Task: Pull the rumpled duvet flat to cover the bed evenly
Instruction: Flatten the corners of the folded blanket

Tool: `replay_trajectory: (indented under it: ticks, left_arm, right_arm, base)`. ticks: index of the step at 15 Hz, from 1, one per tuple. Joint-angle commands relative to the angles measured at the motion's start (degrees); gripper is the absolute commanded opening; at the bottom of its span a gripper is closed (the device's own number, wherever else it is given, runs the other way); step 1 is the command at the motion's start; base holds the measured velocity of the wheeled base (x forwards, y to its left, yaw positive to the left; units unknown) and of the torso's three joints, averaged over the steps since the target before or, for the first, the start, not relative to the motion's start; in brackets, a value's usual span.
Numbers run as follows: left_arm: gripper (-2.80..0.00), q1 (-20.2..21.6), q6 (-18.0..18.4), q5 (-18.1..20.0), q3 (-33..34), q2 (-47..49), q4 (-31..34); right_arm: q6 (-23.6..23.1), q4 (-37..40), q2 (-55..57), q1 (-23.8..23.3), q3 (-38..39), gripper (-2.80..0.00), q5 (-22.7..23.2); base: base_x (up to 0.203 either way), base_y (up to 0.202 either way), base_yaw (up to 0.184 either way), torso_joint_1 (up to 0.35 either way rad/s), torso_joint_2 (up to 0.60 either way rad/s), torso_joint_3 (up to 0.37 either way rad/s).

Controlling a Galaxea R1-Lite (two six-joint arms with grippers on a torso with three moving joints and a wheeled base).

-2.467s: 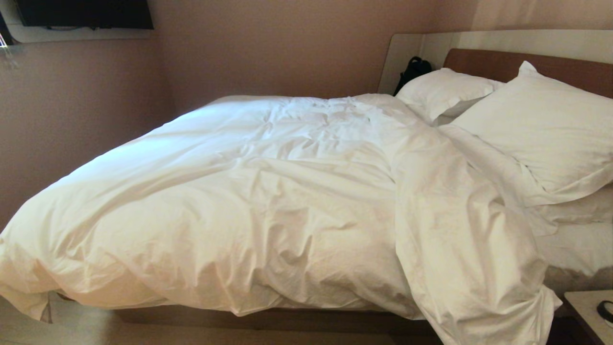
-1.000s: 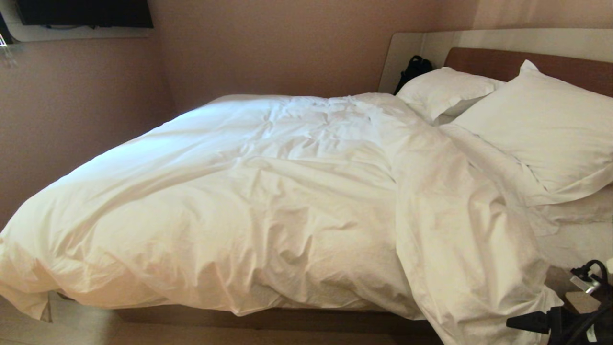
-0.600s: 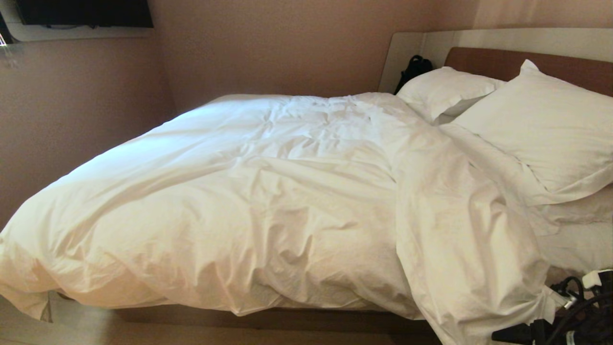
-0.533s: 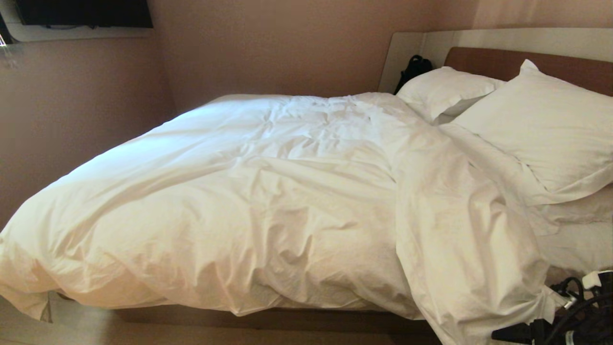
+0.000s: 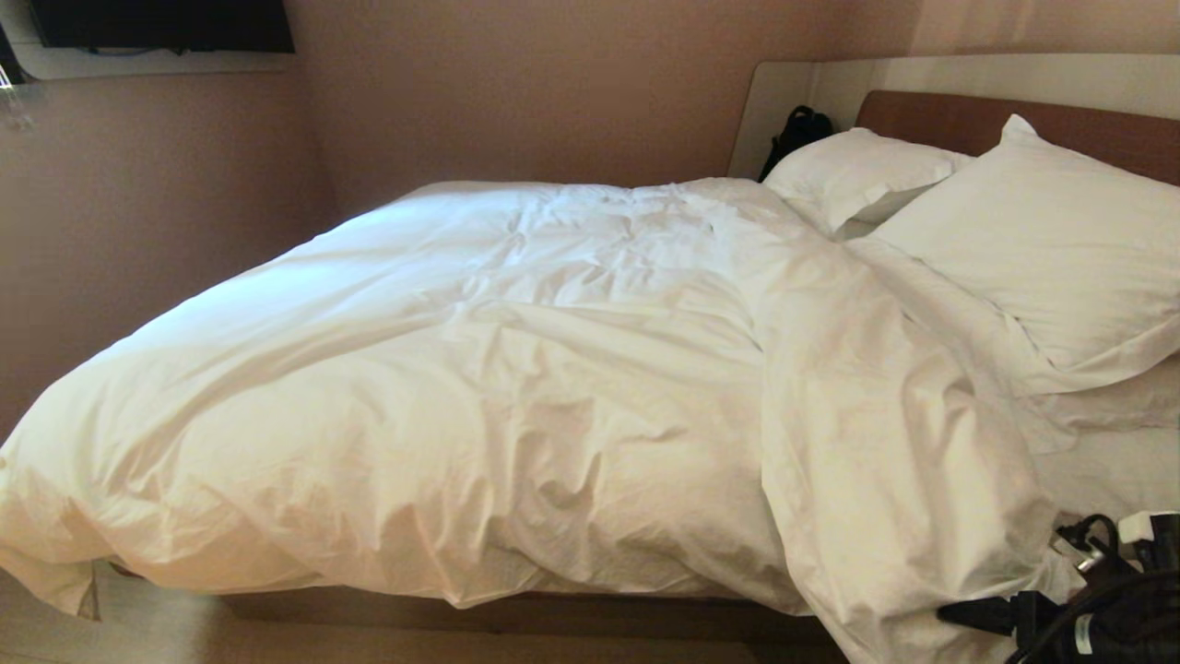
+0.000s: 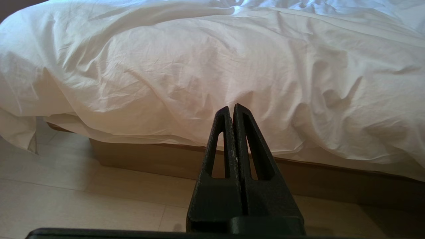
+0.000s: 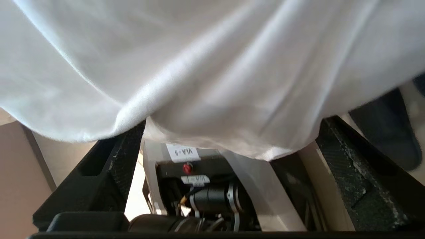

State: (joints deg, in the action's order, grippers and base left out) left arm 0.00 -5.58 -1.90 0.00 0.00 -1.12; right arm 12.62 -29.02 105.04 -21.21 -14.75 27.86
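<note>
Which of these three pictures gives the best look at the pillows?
The head view: both pillows lie in full sight against the headboard, above the rumpled duvet. The left wrist view shows only duvet and bed base, and the right wrist view shows hanging duvet cloth between the right hand's open fingers, with part of the robot's body below; neither shows a pillow.

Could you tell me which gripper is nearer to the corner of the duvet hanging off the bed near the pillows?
The right. The right gripper is open right under that hanging corner of the duvet. The left gripper is shut, off the near side of the bed, short of the duvet.
</note>
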Motion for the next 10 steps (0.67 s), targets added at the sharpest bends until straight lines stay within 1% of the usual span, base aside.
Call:
replay_trajectory:
  ticks: [1, 2, 3, 10]
  left_arm:
    - [-2.80, 0.00, -0.04, -0.03, 0.00, 0.00, -0.02]
    - [-2.80, 0.00, -0.04, -0.03, 0.00, 0.00, -0.02]
    - [-2.80, 0.00, -0.04, -0.03, 0.00, 0.00, -0.02]
    - [-2.80, 0.00, -0.13, -0.03, 0.00, 0.00, -0.02]
  right_arm:
    - [-0.13, -2.17, 0.61, 0.03, 0.86, 0.00, 3.16]
    - [-0.14, -2.46, 0.61, 0.03, 1.06, 0.00, 3.21]
    - [-0.14, -3.17, 0.52, 0.03, 1.42, -2.80, 3.34]
    - [-1.32, -4.82, 0.16, 0.12, 3.28, -2.80, 3.34]
  base:
    - [0.000, 0.000, 0.000, 0.000, 0.00, 0.000]
    - [0.000, 0.000, 0.000, 0.000, 0.00, 0.000]
    - [0.000, 0.000, 0.000, 0.000, 0.00, 0.000]
    - [0.000, 0.000, 0.000, 0.000, 0.00, 0.000]
